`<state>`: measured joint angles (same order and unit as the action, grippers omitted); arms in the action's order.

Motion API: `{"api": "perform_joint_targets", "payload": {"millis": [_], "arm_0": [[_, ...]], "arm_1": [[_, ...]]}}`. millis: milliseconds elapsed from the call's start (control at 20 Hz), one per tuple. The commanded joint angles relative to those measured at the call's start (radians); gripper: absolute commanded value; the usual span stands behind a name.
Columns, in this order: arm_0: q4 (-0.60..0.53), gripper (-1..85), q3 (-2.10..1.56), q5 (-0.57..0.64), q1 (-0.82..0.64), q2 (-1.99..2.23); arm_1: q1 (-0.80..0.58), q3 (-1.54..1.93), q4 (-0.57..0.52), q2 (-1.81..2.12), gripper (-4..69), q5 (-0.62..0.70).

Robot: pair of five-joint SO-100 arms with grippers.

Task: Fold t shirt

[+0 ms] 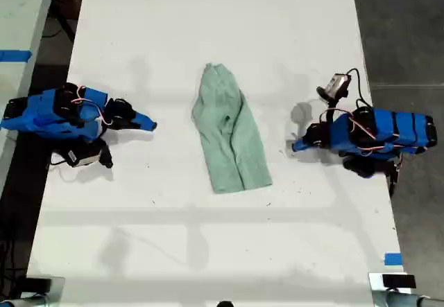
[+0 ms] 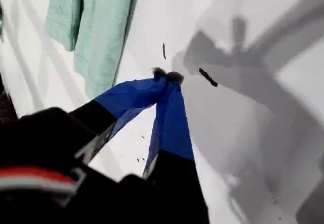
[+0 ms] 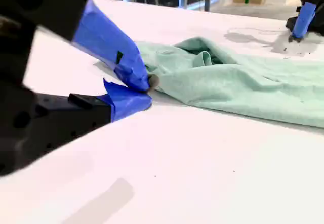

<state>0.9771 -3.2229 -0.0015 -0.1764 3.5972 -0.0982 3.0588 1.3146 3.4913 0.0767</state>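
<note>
mint-green t shirt [image 1: 229,137] lies folded long and narrow, with the white desk [image 1: 208,251] showing on every side of it, i think so both arms can reach. my first hand [image 2: 167,75] is clenched on nothing, near the shirt; my second hand [image 3: 148,90], also clenched and empty, sits just beside its edge. grey floor [image 1: 402,44] surrounds the desk.

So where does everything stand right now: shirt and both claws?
t shirt: lying flat on the table, bunched into a long wrinkled strip, not gripped.
my first claw: shut, empty, apart from the t shirt.
my second claw: shut, empty, apart from the t shirt.
</note>
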Motion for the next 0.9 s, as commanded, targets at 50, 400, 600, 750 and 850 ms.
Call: {"api": "perform_joint_targets", "payload": {"millis": [50,400,600,750,850], "arm_0": [[0.009,0.0,0.023,0.058,0.061,0.008],[-0.006,0.0,0.031,0.083,0.086,0.008],[-0.072,0.0,0.149,-0.005,0.087,-0.095],[-0.383,13.6,0.442,-0.046,0.207,-0.764],[-0.466,20.3,0.726,-0.046,0.273,-1.209]], "arm_1": [[0.023,0.049,0.008,0.015,-2.1,-0.009],[0.017,0.054,-0.026,0.015,-2.2,0.009],[0.048,-0.092,-0.080,-0.091,16.8,-0.017],[0.149,-0.449,-0.207,-0.793,24.4,-0.143],[0.196,-0.707,-0.230,-1.213,21.0,-0.170]]}}
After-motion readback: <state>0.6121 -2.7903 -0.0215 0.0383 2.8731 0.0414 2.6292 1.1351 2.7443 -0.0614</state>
